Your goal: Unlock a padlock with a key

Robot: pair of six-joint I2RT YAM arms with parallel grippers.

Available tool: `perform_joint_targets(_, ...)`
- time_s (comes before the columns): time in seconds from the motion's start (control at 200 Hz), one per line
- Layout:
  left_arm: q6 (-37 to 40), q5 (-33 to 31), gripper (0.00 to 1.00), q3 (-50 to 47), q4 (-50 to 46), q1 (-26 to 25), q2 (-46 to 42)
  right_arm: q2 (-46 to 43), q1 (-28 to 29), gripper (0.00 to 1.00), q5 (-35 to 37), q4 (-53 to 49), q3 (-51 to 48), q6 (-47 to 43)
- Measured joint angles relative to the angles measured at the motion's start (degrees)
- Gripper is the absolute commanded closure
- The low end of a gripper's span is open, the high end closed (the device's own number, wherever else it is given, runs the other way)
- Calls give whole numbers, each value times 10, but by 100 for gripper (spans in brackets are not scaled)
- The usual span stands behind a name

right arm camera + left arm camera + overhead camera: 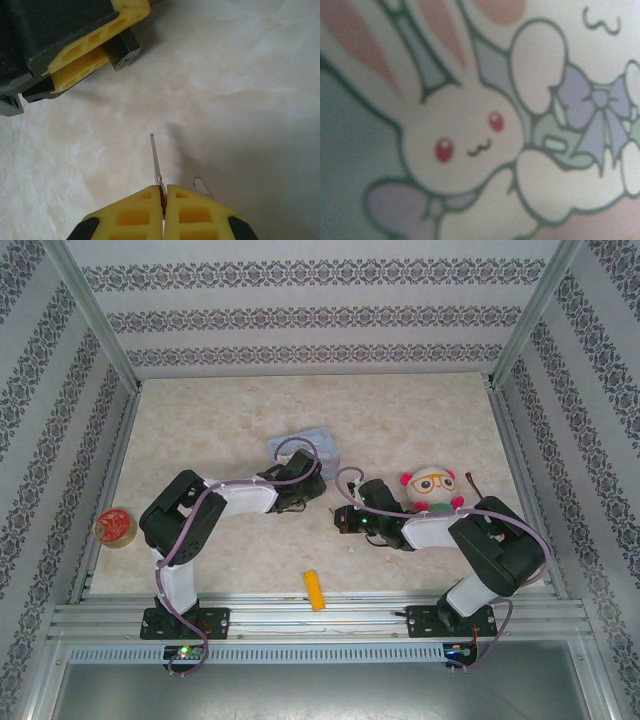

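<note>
Tightly, the right gripper [163,189] pinches the key [156,157], while the left gripper [120,37] clamps the padlock [122,50].

Thin bare-metal key [156,160], dark metal padlock [122,50], ribbed yellow plastic fingers [132,216], smooth marbled tabletop [250,75]

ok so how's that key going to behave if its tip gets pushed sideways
The key looks like thin stiff metal, so it probably won't flex. The right pincer is shut on just its head end, so a sideways push may pivot it. Smooth and tiny, it could slip out.
</note>
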Motion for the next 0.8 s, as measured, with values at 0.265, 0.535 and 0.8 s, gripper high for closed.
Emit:
perform_joint_targets(0.265,0,7,100,-6,17,0,-2,2,0,100,-2,4,3,0)
perform_joint_targets(0.535,-2,17,100,-6,22,0,-2,8,-2,100,-3,24,3,0)
perform_joint_targets(0.8,-4,20,100,-6,23,0,-2,31,-2,100,-9,52,6,10)
